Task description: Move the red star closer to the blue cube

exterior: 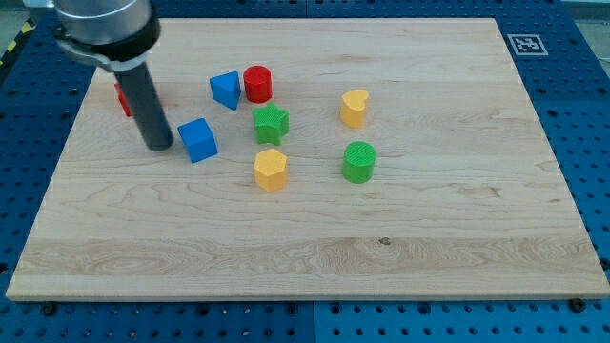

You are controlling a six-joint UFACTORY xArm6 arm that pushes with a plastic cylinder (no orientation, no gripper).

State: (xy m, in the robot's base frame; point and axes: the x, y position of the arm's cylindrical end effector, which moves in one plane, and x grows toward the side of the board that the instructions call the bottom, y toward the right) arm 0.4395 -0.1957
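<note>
The red star lies near the board's left edge, mostly hidden behind my dark rod; only a red sliver shows. My tip rests on the board just below and right of the star, and just left of the blue cube. A small gap separates the tip from the cube.
A blue triangular block and a red cylinder sit above the cube. A green star, a yellow hexagon, a green cylinder and a yellow heart lie toward the middle. The wooden board sits on a blue pegboard.
</note>
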